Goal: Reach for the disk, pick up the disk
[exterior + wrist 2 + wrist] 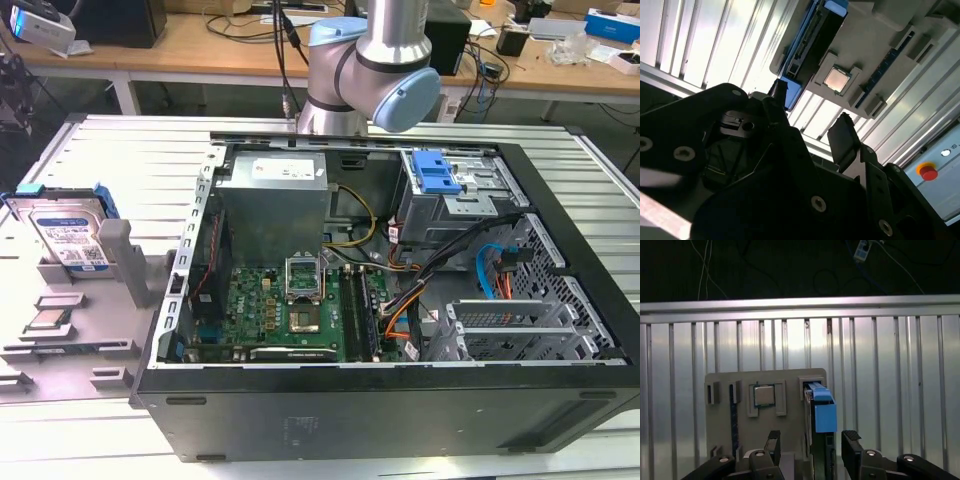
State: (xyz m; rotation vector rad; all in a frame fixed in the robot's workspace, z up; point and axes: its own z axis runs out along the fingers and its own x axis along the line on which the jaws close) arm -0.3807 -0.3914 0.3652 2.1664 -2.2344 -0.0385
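Exterior view, 9 o'clock of black computer case (400, 420): silver blue-framed disk (65, 232), lower end hidden behind grey plastic holder (118, 255).

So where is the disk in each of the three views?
Exterior view: disk standing in the grey holder at the exterior view's left, outside the case; chip lies on the same holder.
Second wrist view: disk edge-on, beside the chip.
First wrist view: disk edge-on, beside the chip.
Shared landmark: the chip on the grey holder.

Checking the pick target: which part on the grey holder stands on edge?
The blue-framed disk; the square CPU chip lies flat in its recess.
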